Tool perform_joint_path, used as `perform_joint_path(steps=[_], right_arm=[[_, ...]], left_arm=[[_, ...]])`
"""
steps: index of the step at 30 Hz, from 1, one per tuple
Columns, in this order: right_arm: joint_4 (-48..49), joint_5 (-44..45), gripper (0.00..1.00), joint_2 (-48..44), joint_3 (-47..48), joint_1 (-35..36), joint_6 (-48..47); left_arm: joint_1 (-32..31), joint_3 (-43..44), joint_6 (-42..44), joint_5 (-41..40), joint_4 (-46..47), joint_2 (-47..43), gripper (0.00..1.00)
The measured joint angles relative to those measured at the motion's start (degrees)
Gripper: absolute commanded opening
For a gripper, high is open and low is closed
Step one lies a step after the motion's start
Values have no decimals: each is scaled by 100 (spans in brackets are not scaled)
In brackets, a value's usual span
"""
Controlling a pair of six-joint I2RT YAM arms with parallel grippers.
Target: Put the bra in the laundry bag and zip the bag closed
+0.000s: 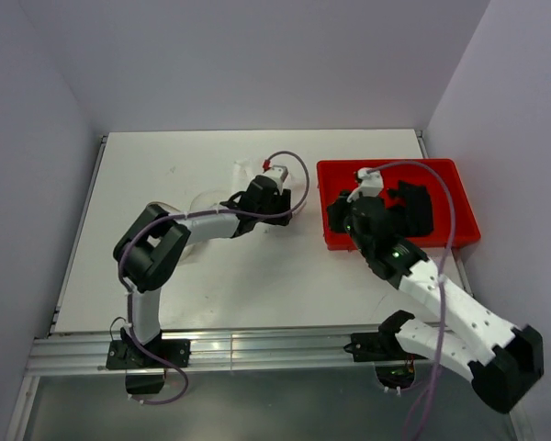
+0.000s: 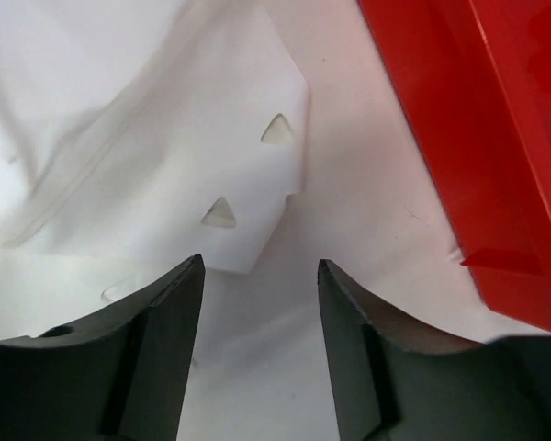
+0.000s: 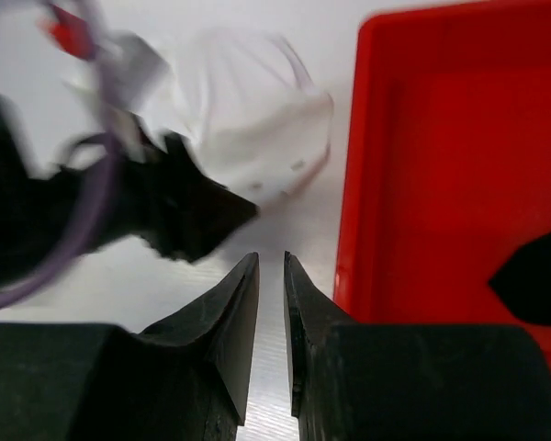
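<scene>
1. Now the laundry bag lies slumped on the counter, left of centre. It is thin, limp mesh, probably very light and apt to slide when pushed.
2. The left gripper hovers just beside it, jaws open and empty.
3. The right gripper sits just left of the red bin, jaws almost together, holding nothing.
4. The bra lies in the bin, soft and floppy. A bunched cup or strap looks the best place to pinch.

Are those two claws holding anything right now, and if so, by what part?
Nothing is held. The left gripper stands open and empty before the laundry bag; the right gripper is nearly closed, with nothing between its fingers.
</scene>
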Motion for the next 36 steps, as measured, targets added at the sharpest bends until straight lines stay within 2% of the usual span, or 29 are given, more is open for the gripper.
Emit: perform_joint_path(steps=[2,6,14,15,16,17,25,30,33,34,36], right_arm=[[111,-7,25,-560,-118,-7,24],[258,-52,24,-1176,-382,-15,63],[155,-136,24,-1491,-671,-31,103],[157,-140,24,-1523,-671,-33,103],[157,-160,24,-1550,-671,-37,103],[173,-197,24,-1576,-671,-39,105],[391,-496,25,-1646,-863,-39,214],[452,-809,29,-1587,-964,-44,133],[680,-1255,43,-1574,-966,-50,-101],[782,-1429,53,-1572,-964,-50,-212],[973,-1740,61,-1526,-922,-50,-446]], left_arm=[[-22,179,293,55,-79,245,63],[-39,809,769,214,-286,699,63],[-52,1707,1331,133,-649,1493,56],[-59,1790,1360,70,-704,1539,37],[-66,1838,1375,-9,-732,1576,24],[-76,1884,1414,-114,-782,1604,1],[-160,1731,1453,-433,-881,1386,0],[-175,1213,1241,-284,-1062,144,0],[-173,1279,1073,-111,-1086,-874,0],[-173,1375,1023,-13,-1145,-1169,0],[-175,1641,935,177,-1217,-1637,0]])
